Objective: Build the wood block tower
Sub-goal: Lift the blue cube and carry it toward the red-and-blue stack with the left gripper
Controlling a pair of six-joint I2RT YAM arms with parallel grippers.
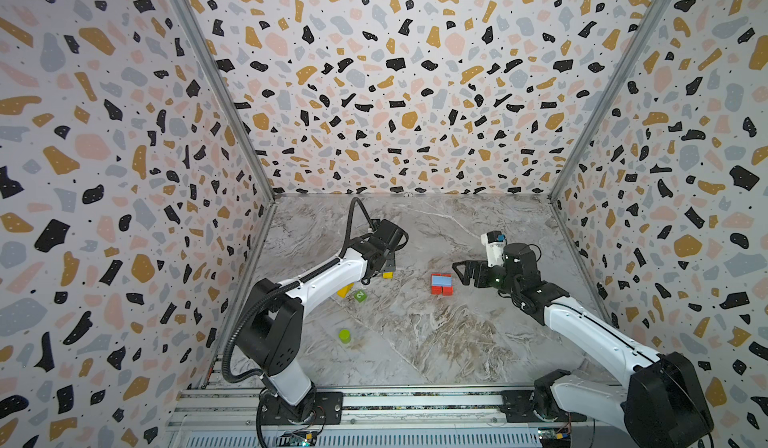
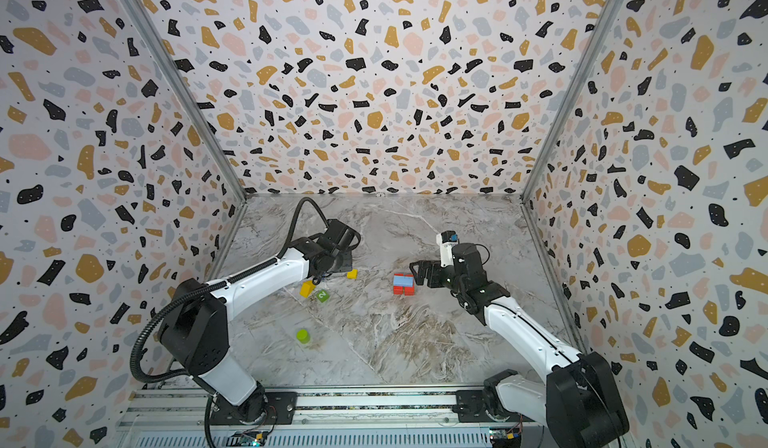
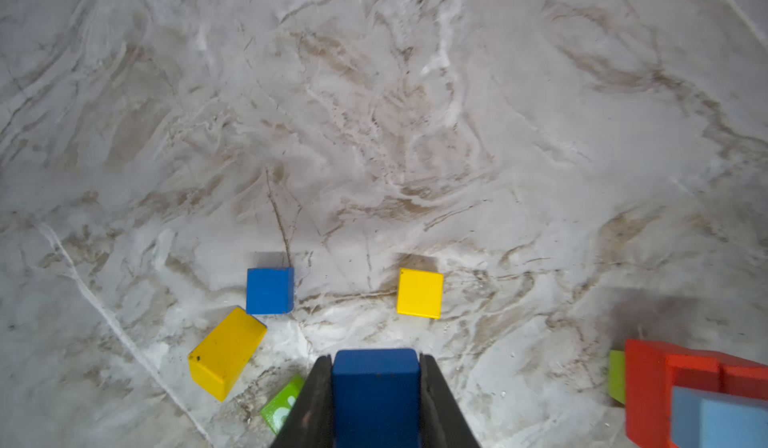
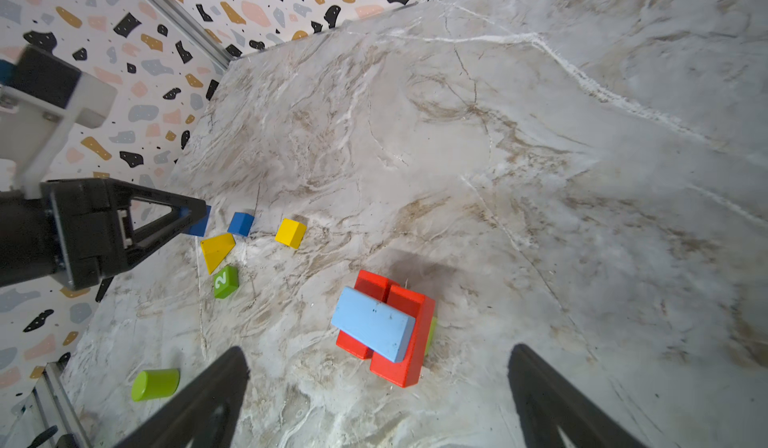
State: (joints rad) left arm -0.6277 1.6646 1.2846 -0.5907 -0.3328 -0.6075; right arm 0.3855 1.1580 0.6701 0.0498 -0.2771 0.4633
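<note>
My left gripper (image 3: 376, 358) is shut on a dark blue block (image 3: 376, 400), well above the table at the left. Loose wood blocks lie beside it: a blue cube (image 3: 269, 291), a yellow cube (image 3: 419, 293), a yellow wedge (image 3: 226, 352) and a green cube marked 2 (image 4: 225, 281). A lime cylinder (image 1: 344, 335) lies nearer the front. The wood block tower (image 1: 441, 284) is low: red blocks with a light blue bar (image 4: 374, 327) across them and a green block half hidden behind. My right gripper (image 4: 379, 349) hangs open just right of it, holding nothing.
Patterned walls (image 1: 124, 176) close in the marble table (image 1: 436, 342) on three sides. An aluminium rail (image 1: 415, 402) with both arm bases runs along the front edge. The left arm (image 1: 324, 277) hides part of the loose blocks in both top views.
</note>
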